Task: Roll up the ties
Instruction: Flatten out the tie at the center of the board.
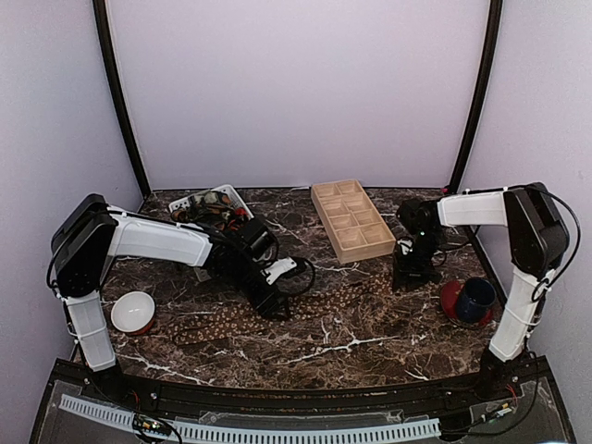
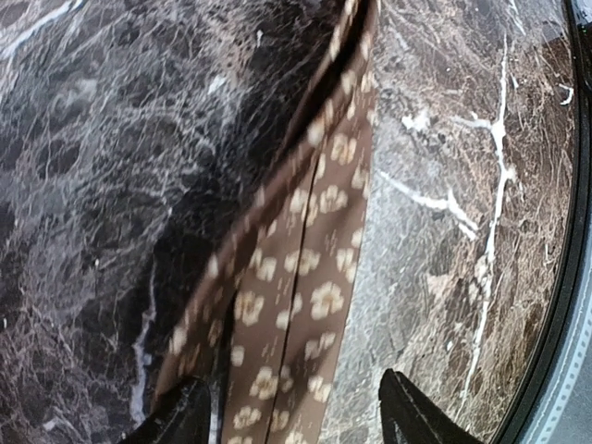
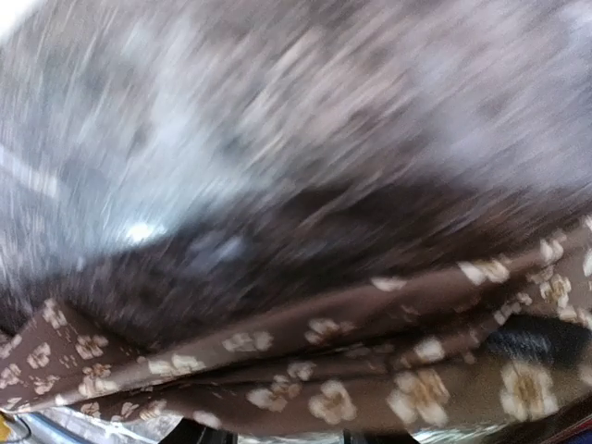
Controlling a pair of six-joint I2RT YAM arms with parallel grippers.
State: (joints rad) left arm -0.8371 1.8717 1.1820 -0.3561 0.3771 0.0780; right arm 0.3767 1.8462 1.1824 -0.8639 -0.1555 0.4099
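A brown tie (image 1: 222, 324) with tan flowers lies stretched across the marble table, from front left to right of centre. My left gripper (image 1: 275, 307) points down at its middle. In the left wrist view the tie (image 2: 305, 277) runs lengthwise between the open fingers (image 2: 418, 418), closer to the left one. My right gripper (image 1: 413, 276) is at the tie's right end. In the right wrist view folded tie fabric (image 3: 370, 370) lies bunched across the jaws and hides the fingertips. It looks sharp against the blurred table, so it is held.
A white basket (image 1: 233, 193) with a jumble of dark and red things stands at the back left. A wooden compartment tray (image 1: 351, 220) sits at the back centre. A white bowl (image 1: 134, 310) is front left. A dark mug on a red plate (image 1: 451, 301) is at the right.
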